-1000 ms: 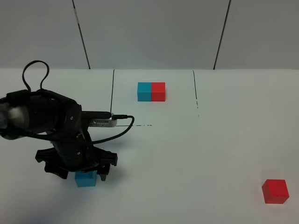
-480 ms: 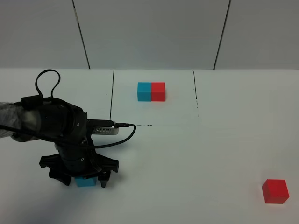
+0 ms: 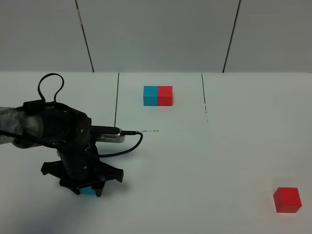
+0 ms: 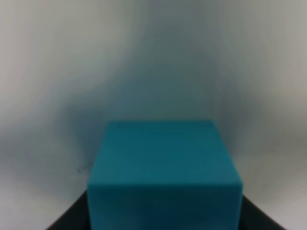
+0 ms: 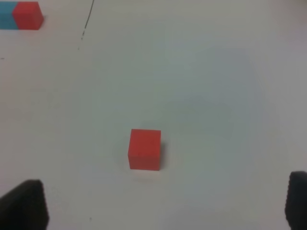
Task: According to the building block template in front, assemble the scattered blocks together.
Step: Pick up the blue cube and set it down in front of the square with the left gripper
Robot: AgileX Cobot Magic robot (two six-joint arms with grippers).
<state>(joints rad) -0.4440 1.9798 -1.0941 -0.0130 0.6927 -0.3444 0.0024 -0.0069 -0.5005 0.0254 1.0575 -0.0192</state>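
The template [image 3: 158,95], a small cyan-red bar, lies at the back middle of the table and shows in a corner of the right wrist view [image 5: 21,15]. The loose cyan cube [image 3: 88,191] sits front left, mostly hidden under my left gripper [image 3: 87,189]. In the left wrist view the cube [image 4: 163,167] fills the lower middle of the frame, with a dark fingertip [image 4: 69,220] against each lower side. The loose red cube [image 3: 286,199] sits front right on the table. My right gripper [image 5: 160,206] is open and hangs above the red cube [image 5: 145,149], not touching it.
Thin black lines [image 3: 117,97] mark the white table around the template. The left arm's black cable [image 3: 131,144] loops over the table beside the arm. A grey panelled wall [image 3: 156,34] stands behind the table.
My left gripper has dropped lower over the cyan cube and its fingers have drawn in against it, hiding most of the cube. The red cube and the template have not moved.
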